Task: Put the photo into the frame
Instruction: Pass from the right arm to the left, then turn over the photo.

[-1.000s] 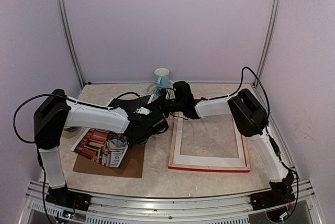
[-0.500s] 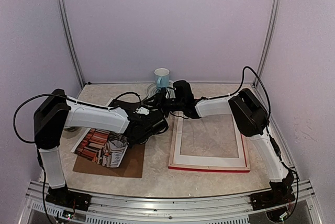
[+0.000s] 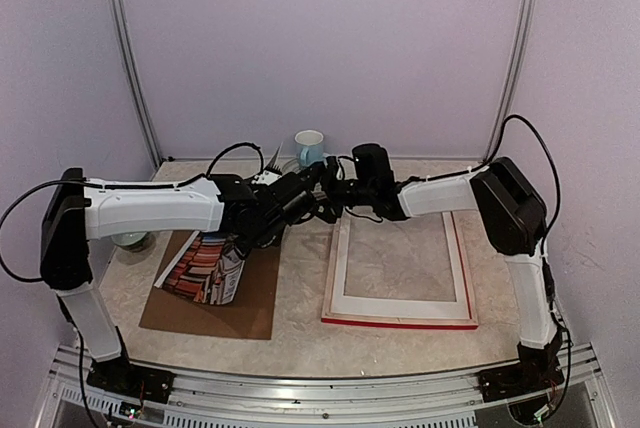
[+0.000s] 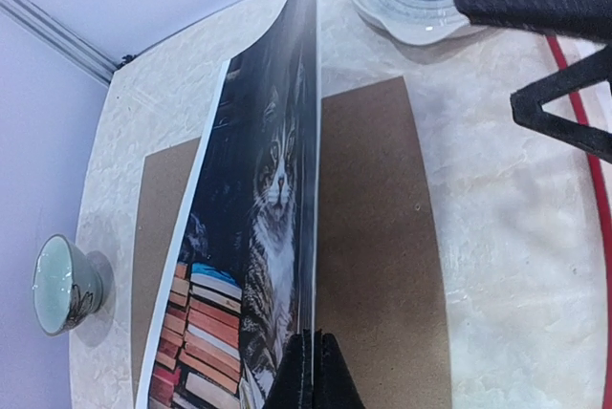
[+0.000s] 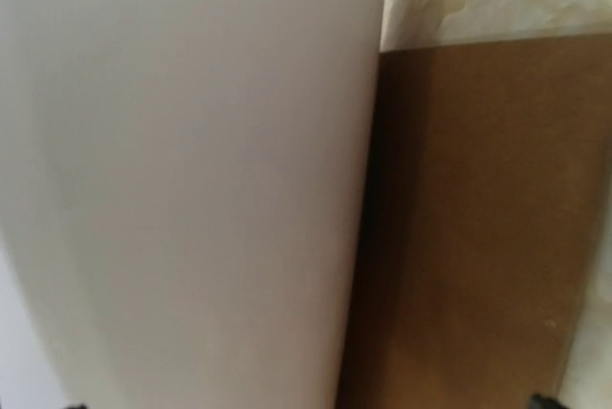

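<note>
Left gripper [image 4: 311, 356] has clamped the photo [image 4: 268, 189], lifting it toward twelve o'clock. Right gripper [image 4: 488, 46], at its three o'clock, has spread wide.

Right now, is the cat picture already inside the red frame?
No, the photo stands on edge in the left tool over the brown board, and the frame lies apart with nothing in it.

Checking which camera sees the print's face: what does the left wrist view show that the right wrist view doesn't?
Only left wrist: the printed cat-and-books face of the photo, pinched by the shut left tool, the open right tool, a green bowl, the red edge of the frame. Only right wrist: its plain white reverse. Both: the photo and the brown backing board.
</note>
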You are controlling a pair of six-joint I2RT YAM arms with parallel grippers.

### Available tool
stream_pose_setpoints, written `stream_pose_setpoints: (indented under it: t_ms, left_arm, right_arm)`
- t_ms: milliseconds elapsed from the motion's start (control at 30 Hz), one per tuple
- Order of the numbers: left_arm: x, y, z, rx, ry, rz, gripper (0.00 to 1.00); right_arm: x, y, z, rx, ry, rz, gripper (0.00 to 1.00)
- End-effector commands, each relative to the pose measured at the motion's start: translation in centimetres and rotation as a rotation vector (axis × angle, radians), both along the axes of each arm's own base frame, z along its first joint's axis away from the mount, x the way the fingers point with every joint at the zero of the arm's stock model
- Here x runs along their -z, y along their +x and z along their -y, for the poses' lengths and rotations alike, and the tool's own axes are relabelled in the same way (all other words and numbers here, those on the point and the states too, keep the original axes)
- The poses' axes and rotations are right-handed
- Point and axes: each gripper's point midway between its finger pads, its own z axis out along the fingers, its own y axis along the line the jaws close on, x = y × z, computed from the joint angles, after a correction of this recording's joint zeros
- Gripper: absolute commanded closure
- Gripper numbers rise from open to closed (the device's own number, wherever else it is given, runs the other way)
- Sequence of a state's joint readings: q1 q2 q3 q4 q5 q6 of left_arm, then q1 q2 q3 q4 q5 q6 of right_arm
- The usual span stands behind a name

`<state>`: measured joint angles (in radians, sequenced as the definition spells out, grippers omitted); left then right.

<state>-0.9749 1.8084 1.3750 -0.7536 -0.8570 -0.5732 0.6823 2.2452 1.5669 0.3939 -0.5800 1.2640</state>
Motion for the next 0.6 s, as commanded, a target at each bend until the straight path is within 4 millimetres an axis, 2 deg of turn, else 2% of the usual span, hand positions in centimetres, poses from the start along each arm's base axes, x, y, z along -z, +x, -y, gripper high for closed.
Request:
stream_pose_setpoints:
  t_ms: [0, 333, 567]
  left_arm:
    - [-3.8, 0.0, 0.5, 0.027, -0.061, 0.021, 1.0]
    - [-10.7, -0.2, 3.3, 0.126, -0.258, 0.041, 1.0]
    - [-14.1, -0.5, 5.4, 0.194, -0.376, 0.035, 1.0]
  right_arm:
    - [-3.8, 0.2, 2.7, 0.046, 0.001, 0.114, 0.01]
    - [-7.3, -0.8, 9.7, 0.154, -0.142, 0.251, 0.01]
    - [-7.2, -1.7, 14.9, 0.233, -0.294, 0.308, 0.01]
